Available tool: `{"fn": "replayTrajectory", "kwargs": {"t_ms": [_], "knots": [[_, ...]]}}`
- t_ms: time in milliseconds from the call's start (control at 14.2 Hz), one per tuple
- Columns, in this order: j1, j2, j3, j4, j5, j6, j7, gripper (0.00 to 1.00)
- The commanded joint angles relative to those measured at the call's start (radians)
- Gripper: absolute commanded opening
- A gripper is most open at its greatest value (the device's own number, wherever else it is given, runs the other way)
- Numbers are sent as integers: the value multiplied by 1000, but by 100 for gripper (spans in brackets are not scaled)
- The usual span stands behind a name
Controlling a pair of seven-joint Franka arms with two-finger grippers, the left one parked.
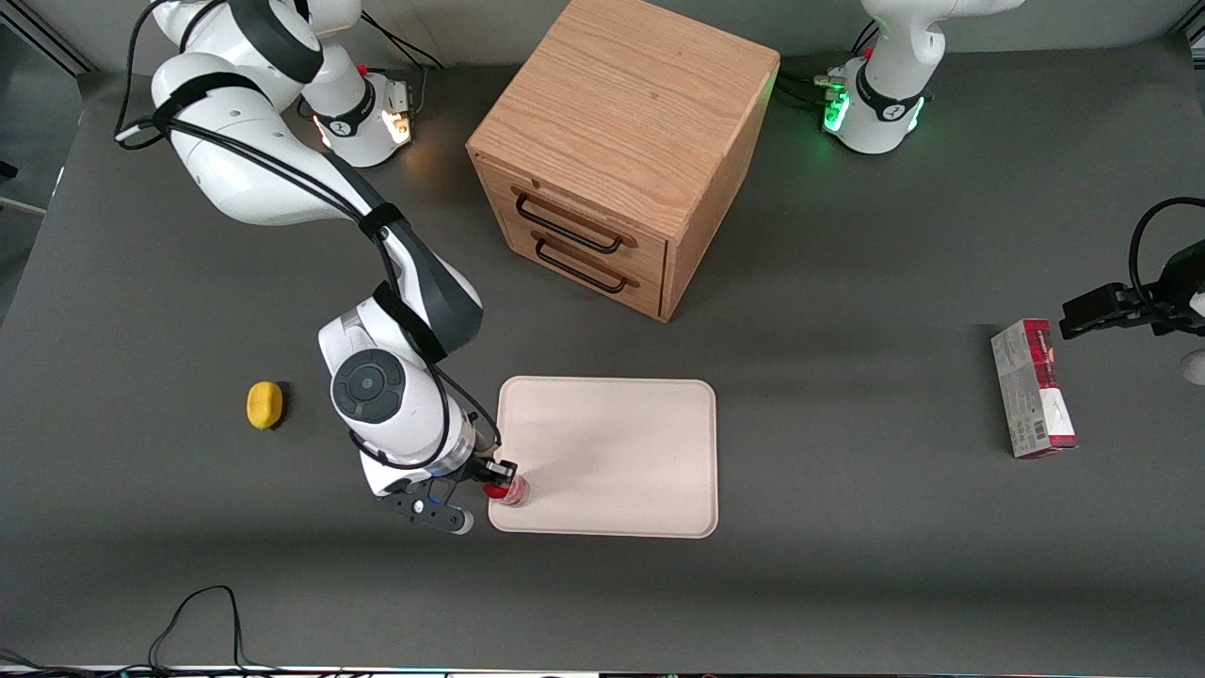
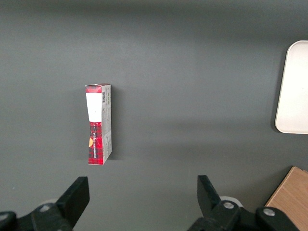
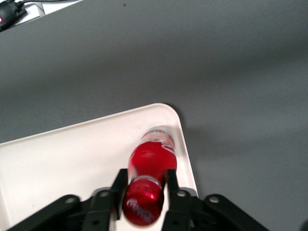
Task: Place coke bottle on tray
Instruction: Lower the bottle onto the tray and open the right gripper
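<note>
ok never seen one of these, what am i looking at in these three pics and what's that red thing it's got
Robot arms stand at a grey table. One picture looks down from the front; the other two come from cameras on the arms' wrists. The working arm's gripper hangs over the corner of the cream tray nearest the front camera at that arm's end. Its fingers are opening around the neck of a small coke bottle with a red cap, which seems to stand on the tray. Also on the table: a wooden drawer cabinet, a yellow lump toward the working arm's end, and a red-and-grey carton toward the parked arm's end.
</note>
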Motion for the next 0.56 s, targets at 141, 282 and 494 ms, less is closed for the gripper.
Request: {"fn": "replayTrajectory", "kwargs": {"t_ms": [141,282,494], "knots": [[6,-89,-49,-80,-7,86,25,100],[3,-242,-114,-233,95,86,2,100],[-1,-487,-254,-393,302,29,-174,100]]}}
